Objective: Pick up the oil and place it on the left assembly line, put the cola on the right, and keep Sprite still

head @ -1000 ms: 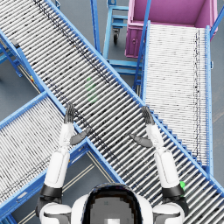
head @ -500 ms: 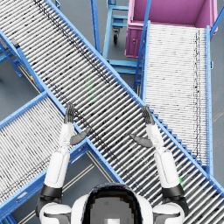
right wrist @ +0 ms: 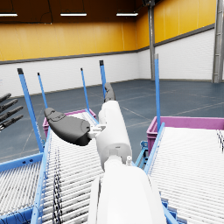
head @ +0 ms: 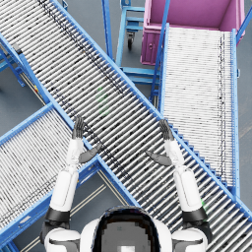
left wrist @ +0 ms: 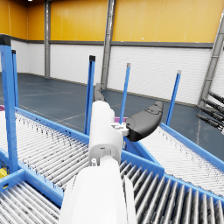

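No oil, cola or Sprite bottle shows clearly in any view. The only traces are a faint green streak (head: pixel 101 100) on the rollers of the middle conveyor (head: pixel 59 54), too dim to identify, and a green patch beside my right forearm. My left hand (head: pixel 80 143) hovers over that conveyor's near-left edge, fingers straight and thumb out, holding nothing. My right hand (head: pixel 165 146) mirrors it over the same belt, also holding nothing. The left wrist view has the left hand (left wrist: pixel 139 122) with its thumb spread. In the right wrist view the right hand (right wrist: pixel 76 126) looks the same.
The left conveyor (head: pixel 27 165) lies below my left arm. The right conveyor (head: pixel 197 93) runs away toward a pink bin (head: pixel 197 17). Blue frame rails and upright posts (left wrist: pixel 89 94) edge every belt. Grey floor lies between the lines.
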